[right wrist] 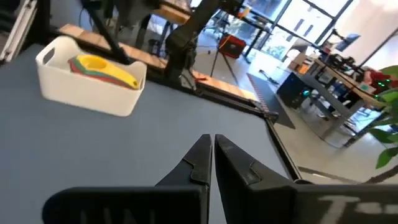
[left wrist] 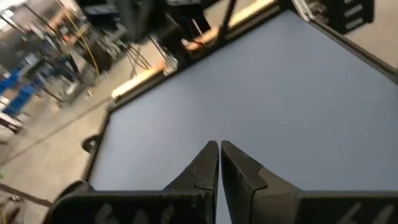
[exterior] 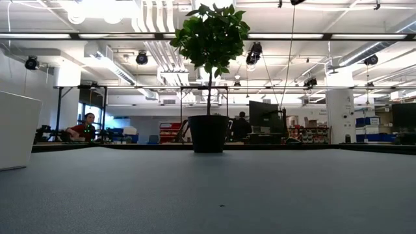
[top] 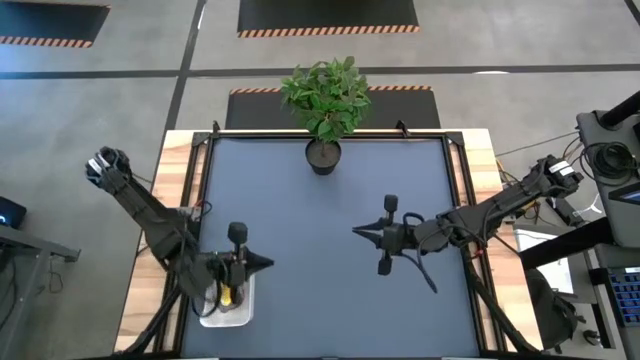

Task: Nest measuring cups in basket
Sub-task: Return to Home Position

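The white basket [top: 228, 310] stands at the table's near left, partly under my left arm. It also shows in the right wrist view [right wrist: 90, 87] and at the low view's left edge [exterior: 16, 130]. Measuring cups lie stacked inside it, a yellow one [right wrist: 107, 68] on top with green and red rims under it; the others are hidden. My left gripper [top: 268, 263] is shut and empty, raised beside the basket and pointing toward the table's right. My right gripper [top: 356, 232] is shut and empty above mid-table, pointing left.
A black pot with a green plant [top: 323, 155] stands at the middle of the table's far edge and shows in the low view [exterior: 209, 133]. Bare dark mat [top: 320, 290] lies between the two grippers. People sit in the room beyond the table.
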Tool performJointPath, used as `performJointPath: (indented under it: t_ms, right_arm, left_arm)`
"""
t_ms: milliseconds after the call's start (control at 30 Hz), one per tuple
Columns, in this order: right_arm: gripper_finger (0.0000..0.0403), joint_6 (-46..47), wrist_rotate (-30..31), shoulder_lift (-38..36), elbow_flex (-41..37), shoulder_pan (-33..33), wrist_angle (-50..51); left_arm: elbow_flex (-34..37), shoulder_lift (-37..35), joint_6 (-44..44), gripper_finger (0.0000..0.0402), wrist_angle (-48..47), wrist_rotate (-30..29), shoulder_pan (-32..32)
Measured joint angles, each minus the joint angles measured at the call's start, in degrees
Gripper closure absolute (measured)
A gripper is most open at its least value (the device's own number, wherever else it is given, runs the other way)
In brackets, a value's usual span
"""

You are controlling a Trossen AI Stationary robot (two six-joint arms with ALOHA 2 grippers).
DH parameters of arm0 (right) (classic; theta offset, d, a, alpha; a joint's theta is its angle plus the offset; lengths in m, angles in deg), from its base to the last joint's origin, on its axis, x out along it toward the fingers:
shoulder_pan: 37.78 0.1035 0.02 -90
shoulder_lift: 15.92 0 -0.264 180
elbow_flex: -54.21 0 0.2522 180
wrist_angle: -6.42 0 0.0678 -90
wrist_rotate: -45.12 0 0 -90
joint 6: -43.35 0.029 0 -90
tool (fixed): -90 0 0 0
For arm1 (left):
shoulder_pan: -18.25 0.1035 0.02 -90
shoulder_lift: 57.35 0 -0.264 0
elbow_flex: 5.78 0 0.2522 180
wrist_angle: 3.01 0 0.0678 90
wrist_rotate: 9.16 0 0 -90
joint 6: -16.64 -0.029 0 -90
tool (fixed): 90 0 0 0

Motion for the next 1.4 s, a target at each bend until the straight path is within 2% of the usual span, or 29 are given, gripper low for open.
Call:
performJointPath:
  t_ms: [100, 233, 333, 433, 733, 1133, 1400]
  right_arm:
    - [0.0394, -1.1, -2.1, -1.9, -1.6, -1.2, -0.3]
    - [0.0394, -2.0, -13.9, -6.3, -3.8, -5.4, -1.0]
    - [0.0394, -1.8, -22.2, -10.1, -5.9, -9.6, -0.9]
    - [0.0394, -1.7, -25.7, -14.2, -8.9, -12.8, -1.1]
    - [0.0394, 0.8, -27.1, -25.3, -19.8, -17.3, -2.4]
    - [0.0394, 0.2, -27.0, -39.5, -31.0, -17.5, -5.2]
    - [0.0394, -0.3, -27.0, -50.4, -36.1, -17.5, -4.8]
  left_arm:
    - [5.9, -5.0, -5.8, 0.0402, 8.0, 3.5, 3.2]
    - [13.9, -11.8, -11.3, 0.0402, 19.3, 11.0, 9.0]
    - [18.4, -16.5, -13.4, 0.0402, 22.5, 13.6, 13.2]
    - [21.9, -21.2, -13.5, 0.0401, 22.7, 15.6, 16.6]
    - [29.2, -35.0, -12.7, 0.0401, 23.0, 16.8, 20.0]
    - [38.6, -50.1, -9.0, 0.0401, 23.0, 16.4, 22.0]
    - [42.5, -59.0, -9.8, 0.0402, 22.6, 13.1, 22.2]
